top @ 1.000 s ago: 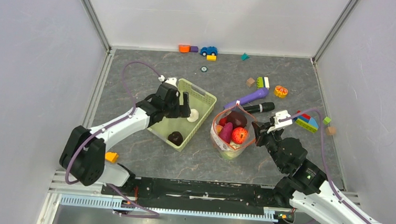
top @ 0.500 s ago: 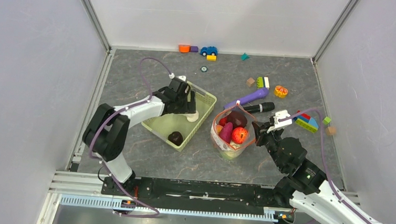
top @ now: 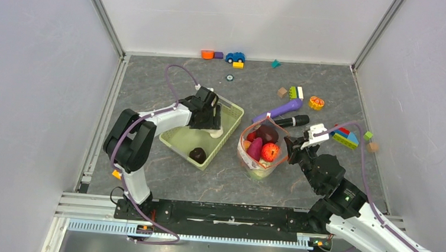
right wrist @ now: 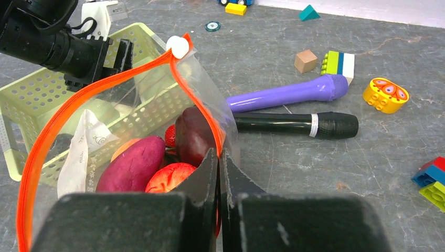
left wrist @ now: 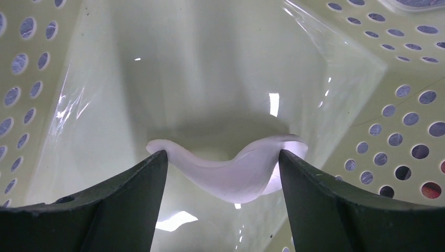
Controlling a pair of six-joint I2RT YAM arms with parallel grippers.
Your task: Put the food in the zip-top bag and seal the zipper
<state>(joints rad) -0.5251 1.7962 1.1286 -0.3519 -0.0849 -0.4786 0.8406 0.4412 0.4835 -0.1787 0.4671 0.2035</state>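
The clear zip-top bag (top: 259, 149) stands open right of the light-green basket (top: 229, 107). My right gripper (right wrist: 219, 155) is shut on its rim at the orange-red zipper (right wrist: 78, 110). Food inside it includes a purple sweet potato (right wrist: 131, 165), a red apple (right wrist: 170, 178) and a dark purple piece (right wrist: 194, 136). My left gripper (left wrist: 223, 153) reaches into the basket, and both fingers touch the ends of the white mushroom-like piece (left wrist: 231, 173) lying on the basket floor. A dark piece (top: 197, 154) lies at the basket's near end.
Behind the bag lie a purple cylinder (top: 278, 111) and a black one (top: 292, 120). A yellow toy block with orange shapes, other coloured blocks (top: 345, 136) and a toy car (top: 235, 57) are scattered at the right and back.
My left gripper moved right and down into the basket and narrowed its jaws onto the white piece. The right arm and the bag stayed still.
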